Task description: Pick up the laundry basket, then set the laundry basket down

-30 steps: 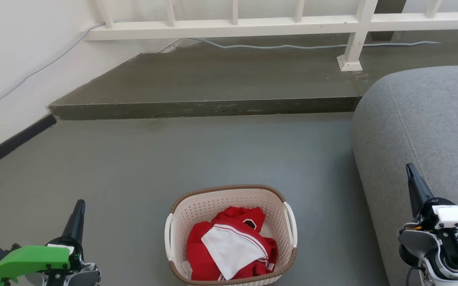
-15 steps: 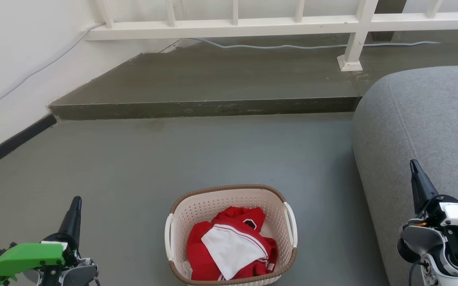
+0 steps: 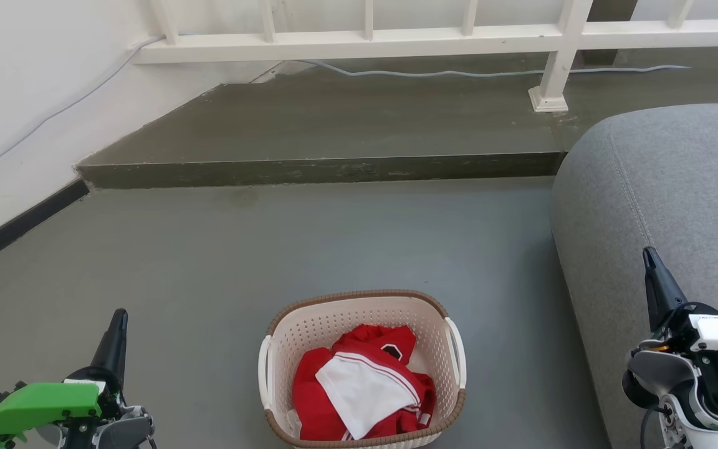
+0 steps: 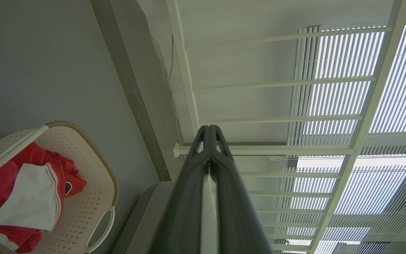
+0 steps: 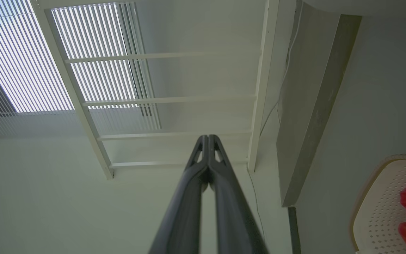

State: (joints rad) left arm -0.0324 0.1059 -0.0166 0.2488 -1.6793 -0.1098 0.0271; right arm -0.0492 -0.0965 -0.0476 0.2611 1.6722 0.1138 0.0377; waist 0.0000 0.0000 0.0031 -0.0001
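Cream perforated plastic with a brown woven rim: the basket (image 3: 328, 324) stands upright on the grey floor (image 3: 272, 249), between our two grippers and apart from both. The sofa (image 3: 664, 187) is near on its right.

- Contents: red-and-white clothes (image 3: 359, 386), heaped.
- Fittings: a white left handle (image 3: 263, 371) and a white right handle (image 3: 457, 352).
- Left gripper (image 3: 119, 321): fingers pressed together, holding nothing, pointing forward, well left of the basket.
- Right gripper (image 3: 650, 265): likewise closed and empty, in front of the sofa.
- Stage: we judge the scene fits either a basket waiting for its lift or one already put back down. The pictures do not settle which.
- Handling: we judge any carry goes best by both handles at once, kept level so the heap does not tip, with the right arm kept off the sofa.
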